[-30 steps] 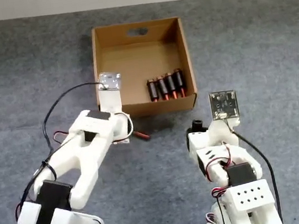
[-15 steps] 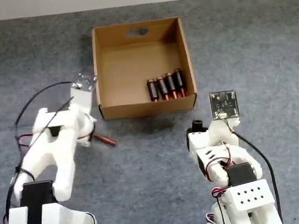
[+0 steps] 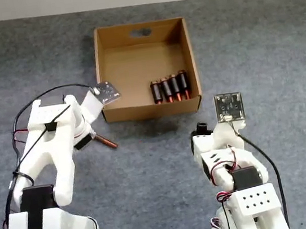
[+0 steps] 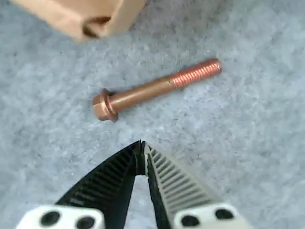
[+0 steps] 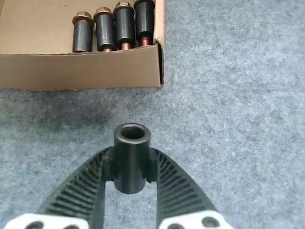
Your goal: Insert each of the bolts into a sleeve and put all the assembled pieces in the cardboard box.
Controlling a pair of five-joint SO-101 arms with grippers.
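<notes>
Left gripper [image 4: 143, 148], jaws pressed together and empty, hangs just short of a copper bolt [image 4: 155, 89] lying on grey carpet [image 4: 248, 143]. Right gripper [image 5: 129, 155] clamps an upright black sleeve [image 5: 129, 179]. Ahead of it stands the box [image 5: 81, 71], with four assembled pieces [image 5: 114, 26] lined along its near wall.

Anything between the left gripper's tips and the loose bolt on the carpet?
Nothing: the left wrist view shows bare carpet between left gripper and bolt.

Bolt [image 4: 157, 90] shiny copper-tone metal, sleeve [image 5: 129, 162] matt blk, box [image 3: 124, 73] plain brown cardboard, carpet [image 3: 274, 46] rough grey.
</notes>
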